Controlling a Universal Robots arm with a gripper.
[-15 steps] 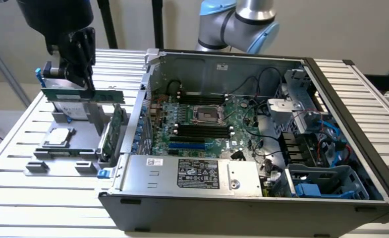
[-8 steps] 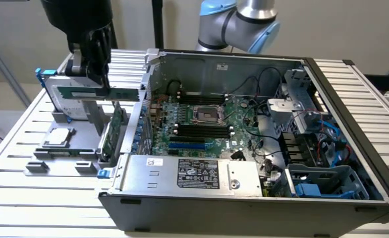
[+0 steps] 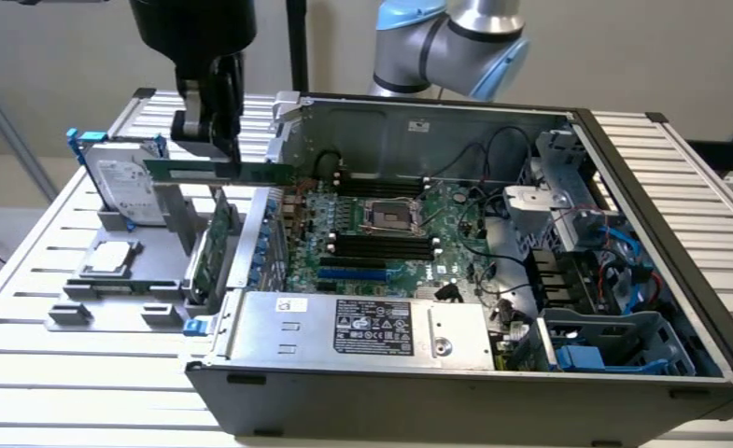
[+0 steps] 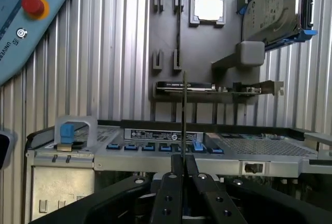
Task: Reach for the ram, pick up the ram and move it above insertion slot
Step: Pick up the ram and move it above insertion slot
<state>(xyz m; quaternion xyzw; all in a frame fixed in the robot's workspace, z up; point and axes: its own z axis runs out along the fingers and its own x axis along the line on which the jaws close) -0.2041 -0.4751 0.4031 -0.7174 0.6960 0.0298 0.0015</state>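
Note:
My gripper (image 3: 212, 149) is shut on the ram (image 3: 260, 174), a long thin green stick held level in the air. It hangs above the grey holder (image 3: 74, 313) and beside the open computer case's wall on the exterior view's left. The motherboard's black insertion slots (image 3: 373, 247) lie lower and toward the exterior view's right. In the wrist view the ram (image 4: 184, 110) appears edge-on as a thin line rising from between the closed fingertips of the gripper (image 4: 184, 163).
On the grey holder stand a hard drive (image 3: 130, 187), a square silver processor chip (image 3: 111, 257) and a larger green expansion card (image 3: 217, 247). The open case (image 3: 466, 383) holds a power supply (image 3: 366, 327) and cables. A pendant with a red button (image 4: 33, 4) lies nearby.

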